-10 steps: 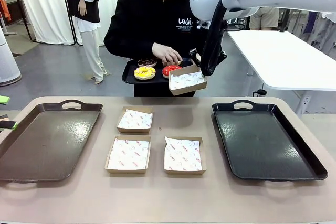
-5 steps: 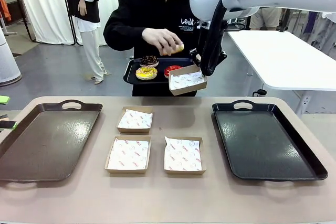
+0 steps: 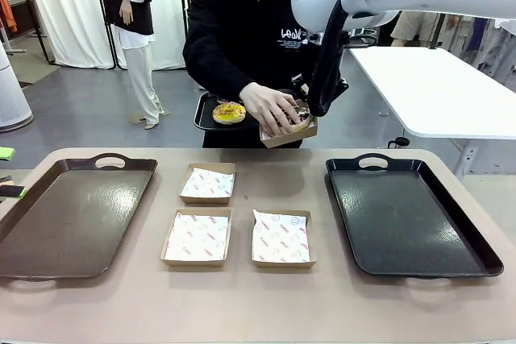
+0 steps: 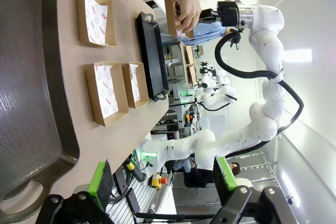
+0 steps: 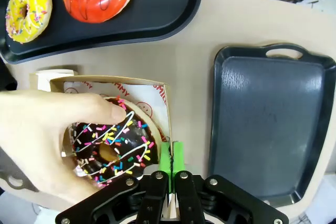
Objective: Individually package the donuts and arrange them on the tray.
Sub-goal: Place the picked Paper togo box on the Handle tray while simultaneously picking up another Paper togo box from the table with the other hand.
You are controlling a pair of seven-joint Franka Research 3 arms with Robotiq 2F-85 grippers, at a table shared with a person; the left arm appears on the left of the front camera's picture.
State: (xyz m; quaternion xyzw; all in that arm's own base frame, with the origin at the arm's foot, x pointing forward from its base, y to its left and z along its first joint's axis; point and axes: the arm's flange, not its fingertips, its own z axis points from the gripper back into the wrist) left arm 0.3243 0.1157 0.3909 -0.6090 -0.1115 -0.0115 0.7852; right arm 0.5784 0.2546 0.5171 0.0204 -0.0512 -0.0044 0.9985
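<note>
Beige table point(image 3: 258, 304), brown tray point(image 3: 64, 223) at left, black tray point(image 3: 407, 219) at right, 3 paper-lined cardboard boxes between them, near-left box point(image 3: 197, 238) beside near-right box point(image 3: 281, 238), far box point(image 3: 207, 184) behind the near-left box, raised box point(image 3: 284, 139) beyond the far edge, white table point(image 3: 435, 86) behind at right.

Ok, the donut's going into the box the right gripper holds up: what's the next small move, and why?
Probably hold the right gripper steady for a moment: the person's hand is on the sprinkled donut, setting it into the box clamped by its rim. Pulling away now could spill it.
</note>
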